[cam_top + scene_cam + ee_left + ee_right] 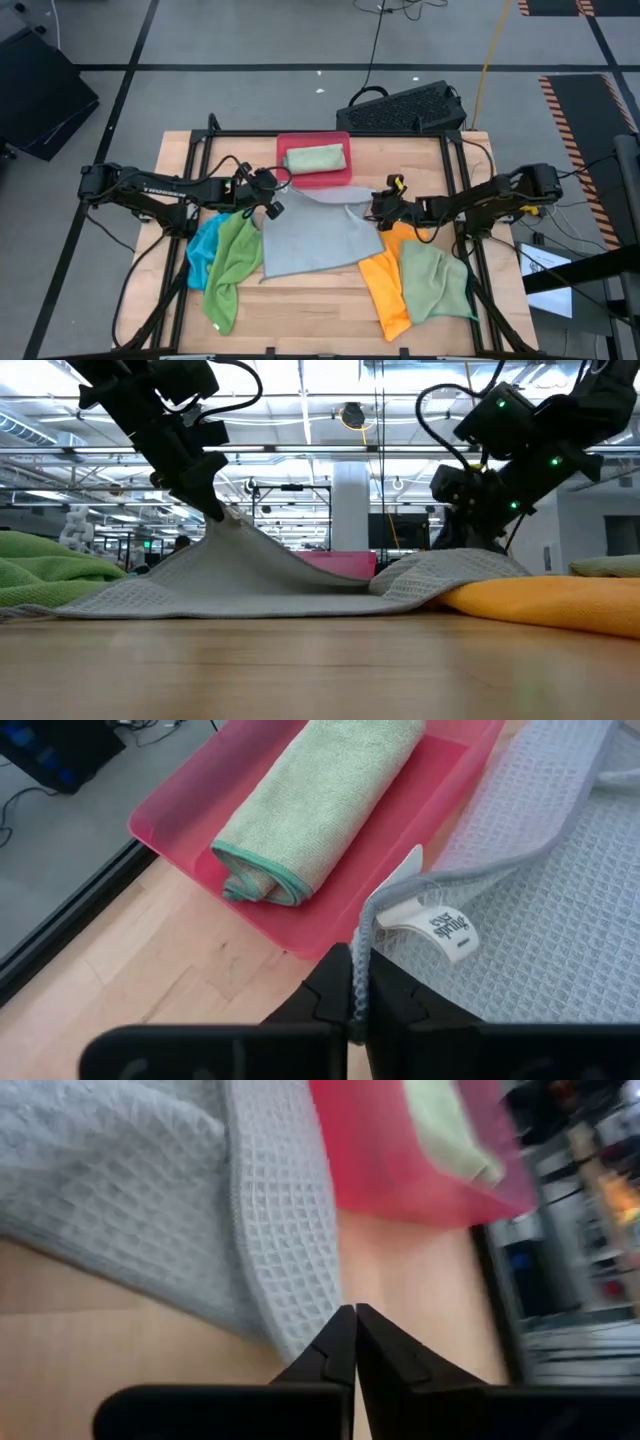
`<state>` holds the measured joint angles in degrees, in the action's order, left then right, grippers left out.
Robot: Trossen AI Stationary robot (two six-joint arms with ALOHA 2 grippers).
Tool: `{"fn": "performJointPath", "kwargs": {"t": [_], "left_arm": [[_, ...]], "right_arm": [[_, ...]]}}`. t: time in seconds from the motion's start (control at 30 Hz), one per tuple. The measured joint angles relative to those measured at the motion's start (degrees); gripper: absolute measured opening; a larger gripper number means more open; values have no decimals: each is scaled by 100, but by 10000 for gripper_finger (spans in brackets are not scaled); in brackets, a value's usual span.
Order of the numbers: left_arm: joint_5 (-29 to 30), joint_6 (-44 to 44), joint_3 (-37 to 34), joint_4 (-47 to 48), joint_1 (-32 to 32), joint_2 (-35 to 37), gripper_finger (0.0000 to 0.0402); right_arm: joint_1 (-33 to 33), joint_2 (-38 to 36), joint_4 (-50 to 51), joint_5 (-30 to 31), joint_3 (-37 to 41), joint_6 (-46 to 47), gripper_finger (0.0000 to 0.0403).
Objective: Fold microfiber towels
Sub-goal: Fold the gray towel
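High view, from the left side across: the left gripper (268, 197) sits at the left far corner of the light grey towel (312, 235), and its fingers are pressed together on that corner's hem. Left wrist view confirms it: the grey edge runs straight down into the seam between the closed fingers (335, 995), with a white care label (440, 925) hanging just beside them. Low view shows that corner lifted off the wooden table (320, 670) by this gripper, the cloth sloping down from it on both sides. Just below and outward of these fingers in the high view lie a bright blue towel (205, 248) and a green towel (232, 265), bunched and overlapping. Beyond the fingers, past the grey edge, stands the pink-red tray (335, 178) holding a folded pale green towel (315, 158).

Right of the grey cloth, the right gripper (382, 211) rests low at the towel's right far corner. Right wrist view shows its fingers (340, 1350) brought together to a point with the grey hem touching them from one side; whether cloth is pinched between them I cannot tell. Just in front and outward of this gripper lie an orange towel (385, 280) and a sage green towel (435, 280), the green partly over the orange.
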<state>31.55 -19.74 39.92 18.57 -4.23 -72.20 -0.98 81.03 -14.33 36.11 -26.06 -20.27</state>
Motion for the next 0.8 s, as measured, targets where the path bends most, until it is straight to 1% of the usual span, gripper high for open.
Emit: {"fn": "performJointPath", "kwargs": {"t": [0.13,0.2,0.27,0.33,0.4,0.47,0.53,0.57,0.63,0.7,0.8], "left_arm": [[5,56,0,-30,-7,0,5],[22,56,0,-44,-8,0,8],[32,58,0,-67,-26,0,16],[45,63,0,-68,-31,0,18],[48,63,0,-68,-35,0,12],[46,63,0,-73,-35,0,5],[50,59,0,-89,-37,0,7],[48,63,0,-92,-37,0,10],[50,78,0,-107,-37,0,17],[49,82,0,-111,-35,0,17],[50,150,0,-171,-37,0,7]], "right_arm": [[-277,-356,573,-815,-53,692,1],[-396,-485,785,-1164,-77,985,1],[-420,-553,1052,-1370,-53,980,5],[-285,-546,1025,-1365,-57,745,20],[-169,-484,823,-1256,8,306,45],[-79,-325,560,-803,138,16,76],[-28,-118,260,-301,257,-231,112],[-12,-11,30,-165,300,-303,131],[-23,193,-312,-156,382,-459,164],[-74,416,-767,-134,422,-537,188],[-203,659,-1146,-141,432,-592,193]]}}
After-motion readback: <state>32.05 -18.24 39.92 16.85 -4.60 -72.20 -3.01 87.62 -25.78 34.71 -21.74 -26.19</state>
